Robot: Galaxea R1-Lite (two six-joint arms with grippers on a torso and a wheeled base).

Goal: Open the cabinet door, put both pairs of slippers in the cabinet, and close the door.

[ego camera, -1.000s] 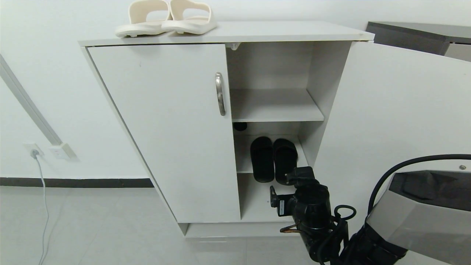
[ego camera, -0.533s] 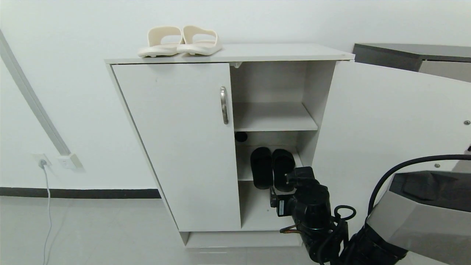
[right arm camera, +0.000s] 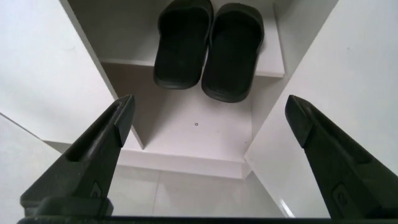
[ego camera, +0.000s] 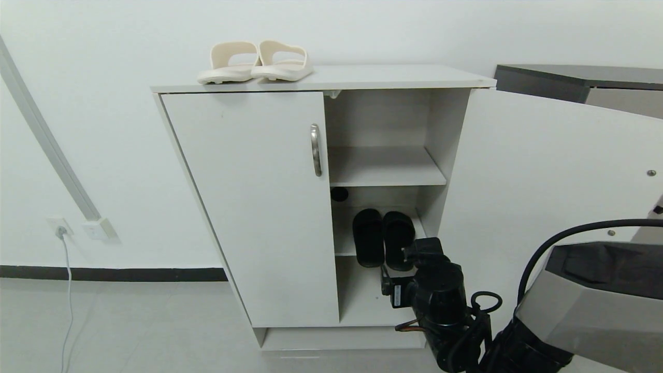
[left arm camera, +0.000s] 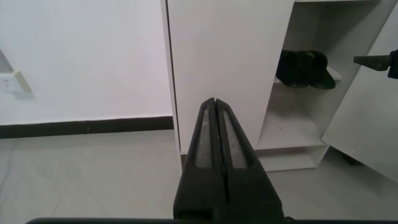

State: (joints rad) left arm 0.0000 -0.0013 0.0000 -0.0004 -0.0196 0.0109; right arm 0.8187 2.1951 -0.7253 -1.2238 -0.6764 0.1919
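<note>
Cabinet (ego camera: 321, 77): right door (ego camera: 544, 176) swung fully open toward the near right; left door (ego camera: 248, 207) shut, its handle (ego camera: 315, 150) untouched.

Black slippers (ego camera: 383, 238): side by side on the middle shelf (ego camera: 344, 228) of the open right half, heels at the shelf's near edge. Judged as placed; first pair done.

Cream slippers (ego camera: 256, 62): together on the cabinet top, left end, above the shut door. Second pair not yet moved.

Right gripper (right arm camera: 209, 109): low in front of the open compartment, just near of the black slippers and apart from them. Jaws spread wide, nothing between them. Reads as a hand that has let go and is clear of the shelf.

Left gripper (left arm camera: 214, 109): fingers pressed together, empty, held low over the floor (left arm camera: 93, 174) on the near left, pointing at the base of the left door. Parked, out of the working arm's way.

Free space: upper shelf (ego camera: 386, 166) is bare and looks the likely spot for the cream pair.

In the way: the open right door stands close beside the right arm, so a lift to the cabinet top must clear its edge. A small dark round object (ego camera: 339, 194) sits at the back under the upper shelf; cannot identify.

Surroundings: wall socket (ego camera: 54, 225) with cable (ego camera: 66, 300) at far left; grey unit (ego camera: 580, 77) at far right.
</note>
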